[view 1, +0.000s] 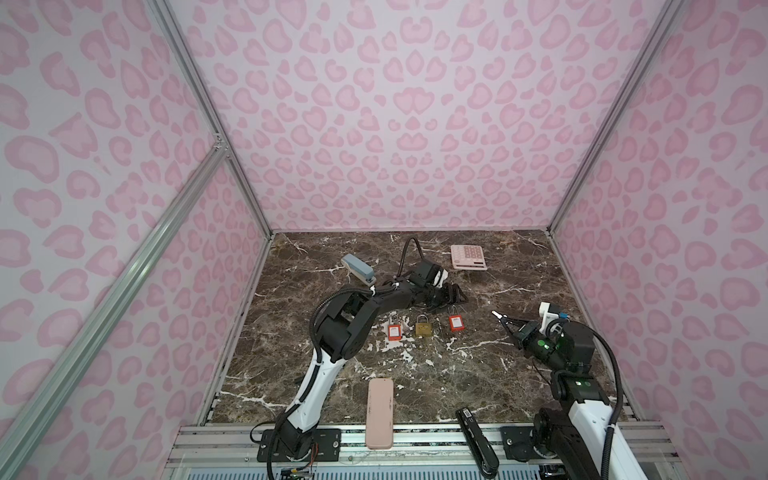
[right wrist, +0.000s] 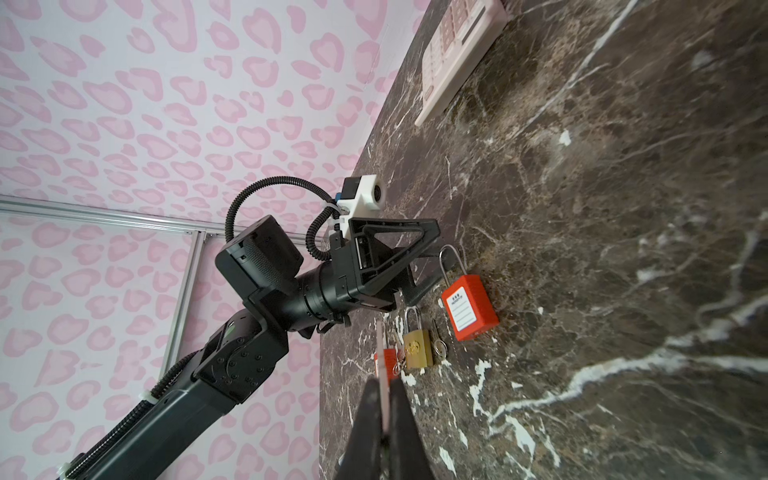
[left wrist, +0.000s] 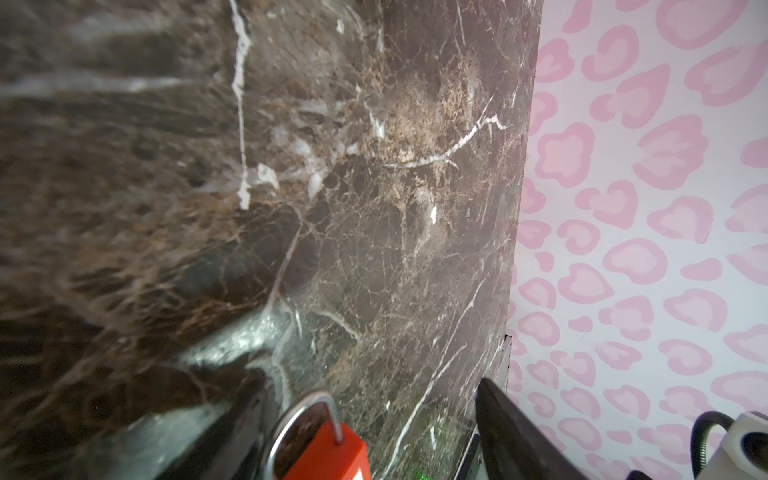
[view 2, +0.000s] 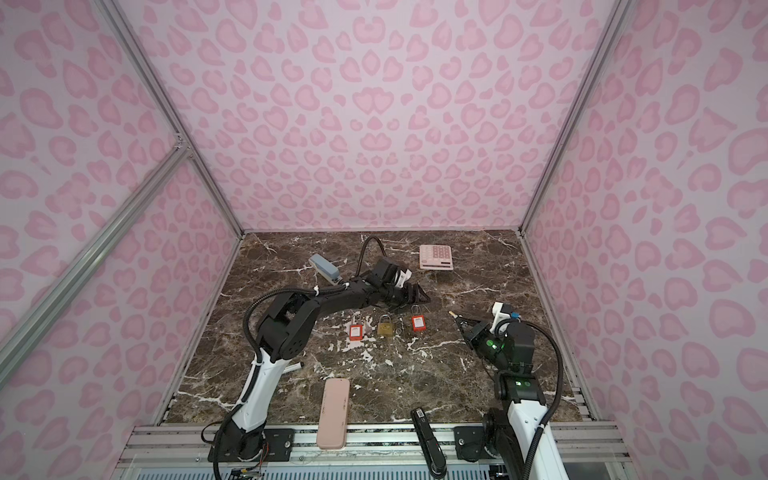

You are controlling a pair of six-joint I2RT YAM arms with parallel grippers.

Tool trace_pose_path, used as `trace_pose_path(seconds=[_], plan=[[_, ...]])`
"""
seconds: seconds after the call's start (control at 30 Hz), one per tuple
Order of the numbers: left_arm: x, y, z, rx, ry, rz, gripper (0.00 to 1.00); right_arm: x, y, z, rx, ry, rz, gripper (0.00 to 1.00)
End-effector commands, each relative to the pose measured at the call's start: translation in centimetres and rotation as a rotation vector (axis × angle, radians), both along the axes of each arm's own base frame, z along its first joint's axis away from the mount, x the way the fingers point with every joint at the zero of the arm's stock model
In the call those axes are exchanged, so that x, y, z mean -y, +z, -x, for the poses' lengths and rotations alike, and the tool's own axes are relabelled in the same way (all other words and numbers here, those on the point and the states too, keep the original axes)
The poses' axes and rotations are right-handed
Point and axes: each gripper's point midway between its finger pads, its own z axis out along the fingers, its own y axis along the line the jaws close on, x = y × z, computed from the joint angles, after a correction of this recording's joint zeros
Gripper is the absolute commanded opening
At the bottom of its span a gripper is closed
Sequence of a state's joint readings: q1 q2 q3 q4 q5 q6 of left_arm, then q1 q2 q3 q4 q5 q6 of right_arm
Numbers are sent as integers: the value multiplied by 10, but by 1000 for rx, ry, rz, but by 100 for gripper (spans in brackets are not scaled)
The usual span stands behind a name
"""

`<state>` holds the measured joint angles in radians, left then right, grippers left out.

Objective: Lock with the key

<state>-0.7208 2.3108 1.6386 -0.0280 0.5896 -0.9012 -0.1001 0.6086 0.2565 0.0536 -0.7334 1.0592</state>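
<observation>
Three padlocks lie in a row mid-table: a red one [view 1: 394, 331], a brass one [view 1: 423, 327] and a second red padlock [view 1: 456, 322] [right wrist: 469, 307]. My left gripper [view 1: 454, 296] [left wrist: 370, 436] stands open just behind this second red padlock. Its shackle [left wrist: 303, 415] lies between the two spread fingers [left wrist: 507, 432], and the padlock rests on the table. To the right, above the table, my right gripper [view 1: 503, 321] [right wrist: 384, 390] is shut on a pale flat key [view 1: 496, 314] [right wrist: 380, 353], which points toward the padlocks.
A small ringed key [right wrist: 438, 347] lies beside the brass padlock. A pink calculator [view 1: 468, 257] sits at the back. A grey-blue stapler [view 1: 357, 270] lies back left. A pink case [view 1: 378, 413] and a black stapler [view 1: 476, 440] overhang the front edge.
</observation>
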Motion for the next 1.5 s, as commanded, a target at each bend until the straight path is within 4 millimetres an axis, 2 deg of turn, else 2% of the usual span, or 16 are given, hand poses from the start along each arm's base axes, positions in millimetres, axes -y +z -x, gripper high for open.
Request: trace_pose_path(seconds=[0.0, 0.23, 0.4, 0.53, 0.7, 0.83, 0.93, 1.2, 1.47], plan=[[-11, 3, -13, 70, 43, -66, 77, 1, -1, -1, -1, -6, 7, 0], [-25, 24, -28, 202, 68, -163, 78, 1, 1, -2, 1, -5, 10, 0], [-24, 30, -23, 238, 28, -210, 76, 3, 2, -3, 0, -11, 17, 0], [-21, 33, -13, 284, -10, -264, 70, 4, 1, -3, -4, -11, 31, 0], [-13, 36, -3, 328, -69, -318, 55, 6, 5, -4, 0, -12, 47, 0], [-6, 35, 4, 336, -101, -328, 47, 6, 5, -4, -1, -15, 46, 0], [-3, 31, 7, 327, -119, -338, 44, 6, 4, -4, -3, -15, 47, 0], [2, 18, 21, 290, -183, -378, 44, 7, 3, -4, -6, -19, 45, 0], [-2, 10, 25, 263, -189, -409, 44, 7, 0, -3, -15, -23, 39, 0]])
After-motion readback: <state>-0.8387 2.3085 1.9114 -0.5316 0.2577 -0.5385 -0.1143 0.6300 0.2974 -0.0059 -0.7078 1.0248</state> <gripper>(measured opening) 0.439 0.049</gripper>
